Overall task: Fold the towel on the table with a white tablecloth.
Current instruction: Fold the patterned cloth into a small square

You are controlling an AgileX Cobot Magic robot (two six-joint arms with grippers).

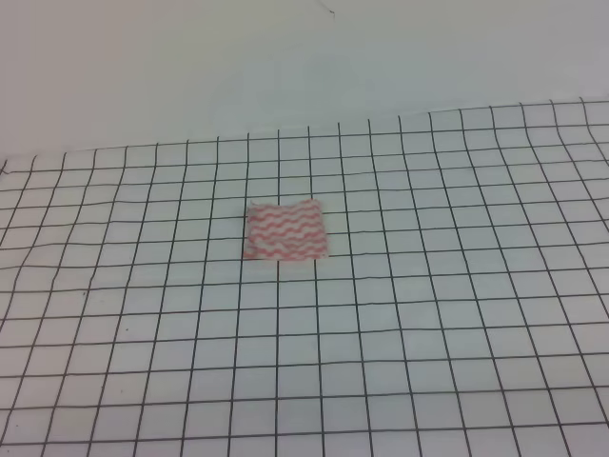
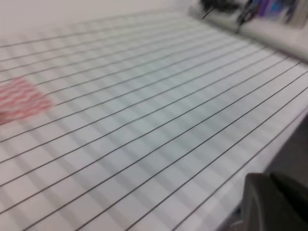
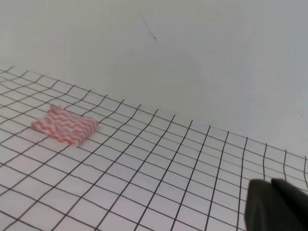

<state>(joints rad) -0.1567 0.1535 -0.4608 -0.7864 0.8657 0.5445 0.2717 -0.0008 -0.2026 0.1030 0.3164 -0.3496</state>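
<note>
Neither arm shows in the exterior high view. Each wrist view catches only a dark piece of its own gripper at the lower right corner: the left gripper, the right gripper. Jaw positions are unreadable.

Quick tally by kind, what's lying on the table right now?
Striped towel: 1
White grid tablecloth: 1
Total: 2
</note>
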